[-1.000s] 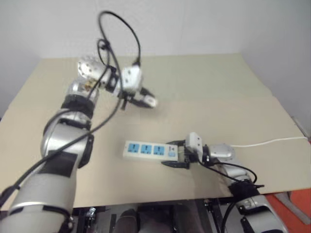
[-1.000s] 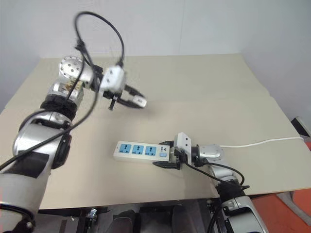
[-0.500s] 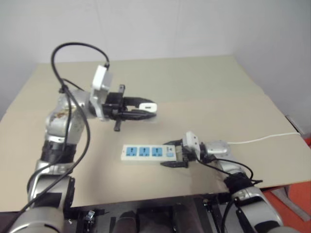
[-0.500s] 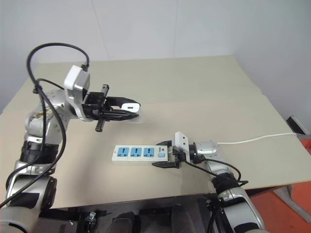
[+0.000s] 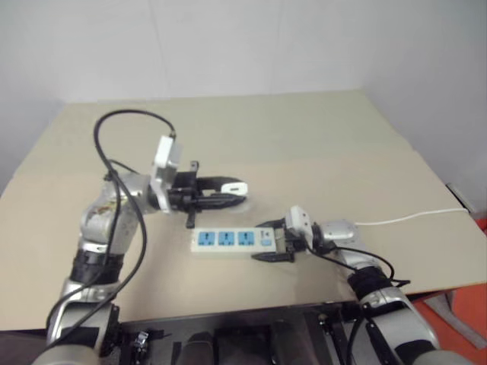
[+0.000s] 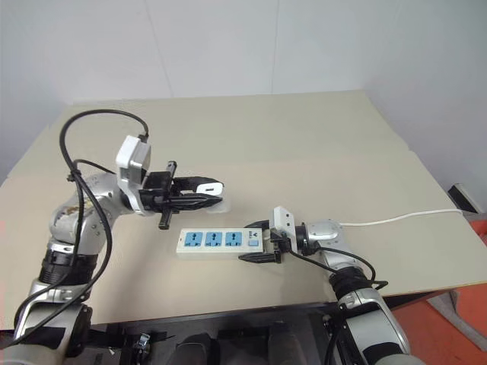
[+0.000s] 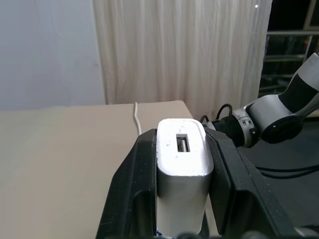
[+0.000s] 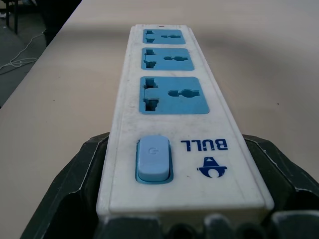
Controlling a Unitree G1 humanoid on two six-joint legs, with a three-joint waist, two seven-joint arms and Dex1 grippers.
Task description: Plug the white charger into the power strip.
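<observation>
Left gripper: left gripper clamped on the white charger, one black finger each side; left wrist view shows the charger's port end facing up between the fingers
Right gripper: right gripper closed around the switch end of the power strip, fingers on both long edges, pinning it flat
Charger location: in the air, above and just behind the strip's middle and right sockets, not touching the strip
Strip location: flat on the tan table, near the front edge, three blue sockets face up, all empty; switch at the gripper end
Cable: thin white cable runs off to the right across the table
Done: charger picked up, strip braced
Left to do: keep the charger so its prongs face down (prongs can't be seen), line up over a socket, push in, let go
Progress: roughly halfway by my read; carry phase, insertion not started
Risk: misaligned prongs could shove the strip despite the brace
</observation>
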